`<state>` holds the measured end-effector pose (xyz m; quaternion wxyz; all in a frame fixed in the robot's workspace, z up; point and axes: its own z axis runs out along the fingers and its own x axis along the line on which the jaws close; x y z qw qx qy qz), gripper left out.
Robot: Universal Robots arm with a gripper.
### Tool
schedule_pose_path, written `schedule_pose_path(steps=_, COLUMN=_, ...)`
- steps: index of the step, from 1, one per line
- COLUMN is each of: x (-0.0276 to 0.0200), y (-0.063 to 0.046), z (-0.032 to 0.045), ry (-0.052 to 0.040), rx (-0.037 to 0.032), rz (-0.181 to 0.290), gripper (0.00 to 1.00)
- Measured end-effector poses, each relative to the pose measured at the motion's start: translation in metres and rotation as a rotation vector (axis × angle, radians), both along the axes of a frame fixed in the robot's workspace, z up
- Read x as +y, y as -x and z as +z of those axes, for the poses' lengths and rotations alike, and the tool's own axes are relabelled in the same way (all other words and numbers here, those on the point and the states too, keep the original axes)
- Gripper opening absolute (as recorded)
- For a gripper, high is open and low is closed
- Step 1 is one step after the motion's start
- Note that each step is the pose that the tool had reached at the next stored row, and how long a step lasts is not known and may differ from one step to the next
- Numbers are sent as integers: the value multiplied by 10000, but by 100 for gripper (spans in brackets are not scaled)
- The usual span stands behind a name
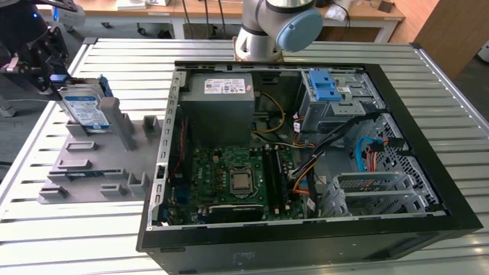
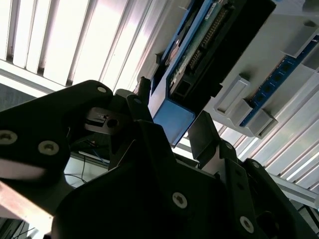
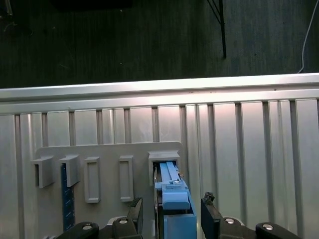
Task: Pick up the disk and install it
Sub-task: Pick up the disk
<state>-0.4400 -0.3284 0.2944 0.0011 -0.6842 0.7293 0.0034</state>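
Observation:
The disk [image 1: 84, 109], silver with a blue-and-white label and a blue bracket, stands on edge in a slot of the grey fixture [image 1: 91, 172] at the exterior view's left. My gripper [image 1: 55, 80] hangs at the disk's upper end. In both wrist views the disk's blue bracket end [image 3: 175, 209] [image 2: 172, 119] lies between my two black fingers [image 3: 135, 210]. A narrow gap shows on each side, so the gripper [image 3: 171, 206] [image 2: 172, 117] is open and straddles the disk. The disk's lower end still sits in the fixture's slot [image 3: 164, 159].
The open computer case [image 1: 428, 143] lies to the exterior view's right of the fixture, with a drive cage with blue tabs [image 1: 324, 86] and a grey power supply [image 1: 221, 94] inside. A blue-edged board [image 3: 65, 194] stands in another fixture slot. The slatted metal table [image 3: 249, 149] ends near the fixture.

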Motion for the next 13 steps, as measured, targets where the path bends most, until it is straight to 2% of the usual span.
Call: schedule_pose_path(steps=13, x=5, y=-2, z=-45, ry=-2, rx=-1, rz=0, gripper=58)
